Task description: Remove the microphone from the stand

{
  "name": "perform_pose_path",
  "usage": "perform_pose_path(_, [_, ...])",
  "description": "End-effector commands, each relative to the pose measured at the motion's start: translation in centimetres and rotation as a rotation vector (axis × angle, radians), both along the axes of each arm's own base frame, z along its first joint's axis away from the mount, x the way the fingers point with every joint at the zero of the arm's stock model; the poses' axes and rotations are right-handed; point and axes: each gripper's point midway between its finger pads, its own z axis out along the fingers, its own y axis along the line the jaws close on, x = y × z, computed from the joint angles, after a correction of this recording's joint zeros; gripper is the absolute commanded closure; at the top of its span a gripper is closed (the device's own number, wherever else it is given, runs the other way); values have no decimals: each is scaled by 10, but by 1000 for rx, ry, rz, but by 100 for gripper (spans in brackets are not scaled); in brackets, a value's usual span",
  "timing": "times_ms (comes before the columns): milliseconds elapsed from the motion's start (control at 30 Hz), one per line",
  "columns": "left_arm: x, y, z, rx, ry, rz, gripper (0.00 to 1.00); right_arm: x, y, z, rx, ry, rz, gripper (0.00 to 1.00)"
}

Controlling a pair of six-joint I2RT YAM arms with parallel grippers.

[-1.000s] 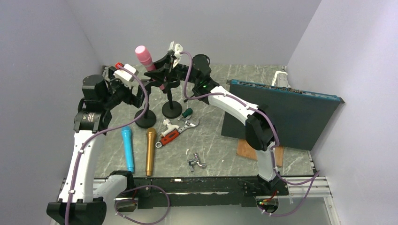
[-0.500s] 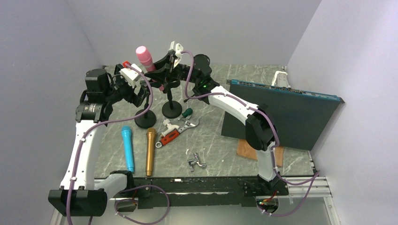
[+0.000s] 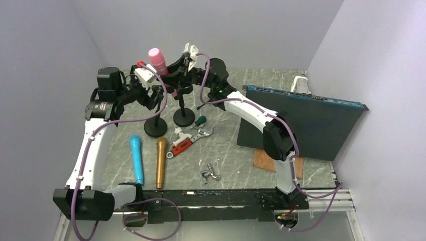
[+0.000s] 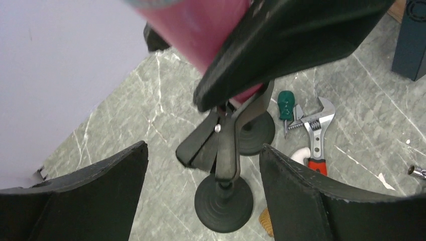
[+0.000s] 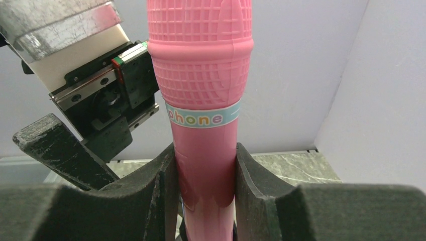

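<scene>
- Pink mic [image 5: 203,100]: plastic, with a moulded grid on the bulbous head and a smooth tapering handle. A pale blue band read "phone". It stood near upright, raised over the back left of the table [image 3: 226,150].
- Right gripper [image 5: 203,183]: thick matte black pads were pinched on the handle from both sides, just under the band. The grip was firm.
- Left gripper [image 4: 203,148]: two broad black fingers were set wide apart, with nothing between them and nothing touched. It hung just left of the mic.
- Two black stands, each a thin post on a round ridged disc base.
- Near stand [image 4: 223,203] carried an empty spring clip at its top.
- The mic's lower end was over the far stand [image 4: 257,131]. Whether it sat in that clip could not be told.
- Table top: grey-green marbled surface with white veins.
- Blue mic [image 3: 136,158] and gold mic [image 3: 161,161] lay flat side by side, front left.
- By the stands lay a steel wrench [image 4: 319,125] with a red grip and a green-handled screwdriver [image 4: 286,103].
</scene>
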Motion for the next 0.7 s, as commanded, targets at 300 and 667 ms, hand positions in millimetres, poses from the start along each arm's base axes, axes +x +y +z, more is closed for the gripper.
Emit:
perform_pose_path(300, [6, -16, 22, 30, -80, -67, 67, -17, -11, 32, 48, -30, 30, 100])
perform_pose_path(667, [8, -8, 6, 61, -60, -30, 27, -16, -9, 31, 41, -29, 32, 100])
